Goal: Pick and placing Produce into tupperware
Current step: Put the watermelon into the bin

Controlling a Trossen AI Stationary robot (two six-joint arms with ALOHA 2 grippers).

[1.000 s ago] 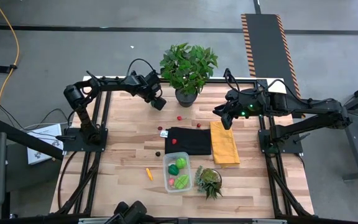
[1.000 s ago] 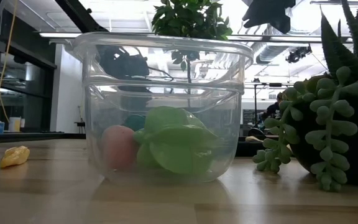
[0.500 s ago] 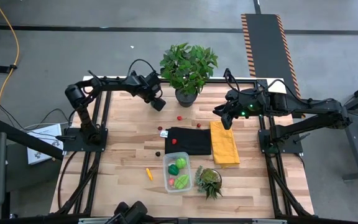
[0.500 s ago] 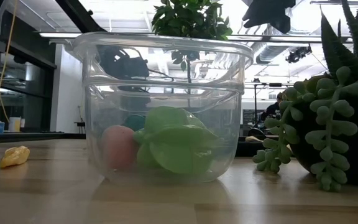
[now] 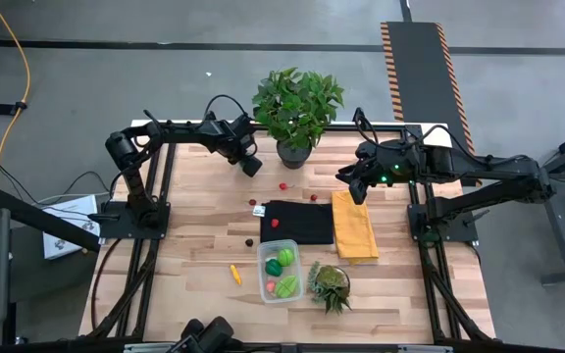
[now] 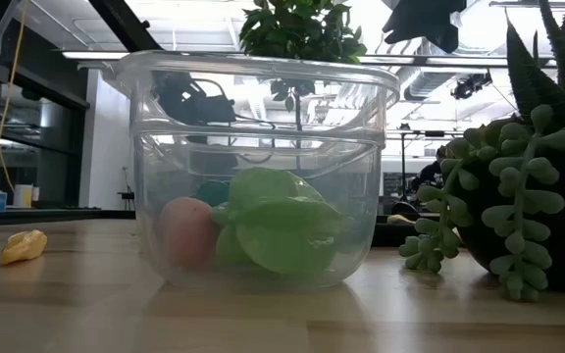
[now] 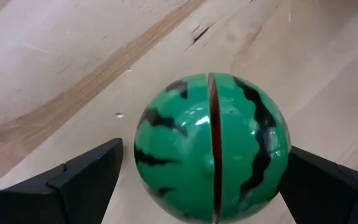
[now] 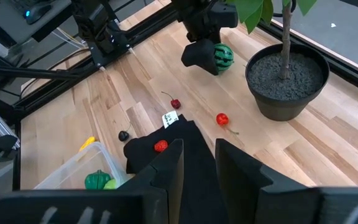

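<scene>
**Straddling the toy watermelon, left hand wide open**

Watermelon ball [image 7: 211,146] (green, dark stripes, seam down the middle) sits on the table [image 5: 199,245] at the far side, just left of the potted plant [image 5: 297,108]. Left hand [image 5: 250,164] is right over it, fingers [image 7: 82,174] spread on either side and not pressing on it as far as the wrist view shows. Plant pot [image 8: 286,84] is close beside that hand, so little room on that flank; the table's far edge is also near.

Tupperware [image 5: 280,272] is at the near middle of the table, well apart from the watermelon. Green pieces [image 6: 278,232] and a pinkish one [image 6: 188,233] are already inside. Succulent [image 5: 331,286] stands just right of it; orange-yellow stick [image 5: 234,274] lies just left, on bare wood.

Between the two: black cloth [image 5: 297,223] with a red piece [image 5: 274,223] on it, yellow cloth [image 5: 354,225] alongside to the right. Loose berries on the wood: red ones [image 8: 222,119] near the pot, a dark one [image 5: 249,241] off the cloth's near-left corner.

Right hand [image 5: 356,183] hangs over the far end of the yellow cloth, fingers [image 8: 166,171] nearly together, holding nothing.

Open wood remains on the left half of the table.
</scene>
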